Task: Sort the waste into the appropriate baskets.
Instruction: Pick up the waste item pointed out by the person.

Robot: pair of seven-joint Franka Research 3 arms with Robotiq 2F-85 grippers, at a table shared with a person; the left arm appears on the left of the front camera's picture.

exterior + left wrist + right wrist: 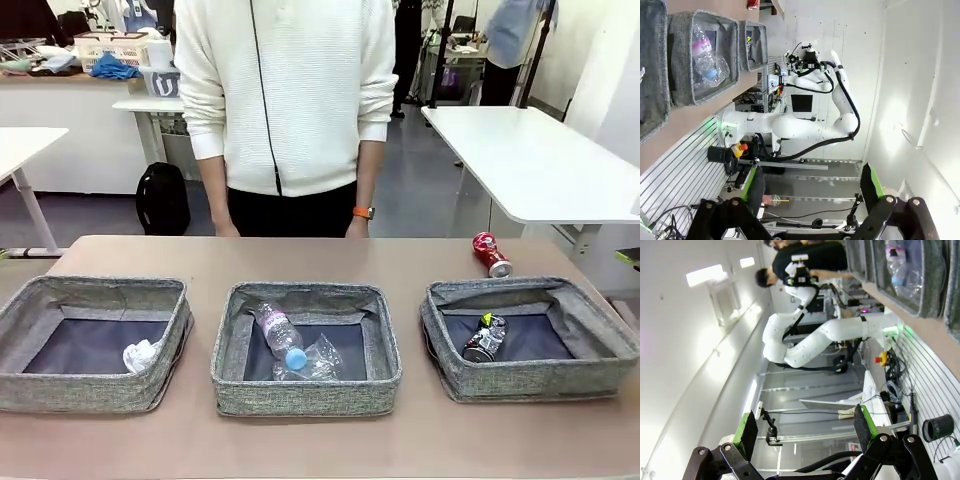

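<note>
Three grey baskets stand in a row on the table. The left basket (pixel 90 393) holds a white paper wad (pixel 140 355). A clear bottle (pixel 279 335) with a blue cap and a clear plastic wrapper (pixel 322 358) lie in the middle basket (pixel 300 396). The right basket (pixel 540 380) holds a crushed dark can (pixel 485 338). Behind it, a crushed red can (pixel 491 254) lies on the bare table. My left gripper (pixel 811 182) is open and empty, away from the table, and so is my right gripper (pixel 805 426). The bottle (pixel 702 50) in the middle basket (pixel 687 95) appears at the left wrist view's top left.
A person in a white sweater (pixel 290 90) stands at the far side, both hands low at the table edge. Bare tabletop (pixel 330 262) runs between the person and the baskets. The other arm (pixel 810 85) shows raised beside the table. White tables stand behind.
</note>
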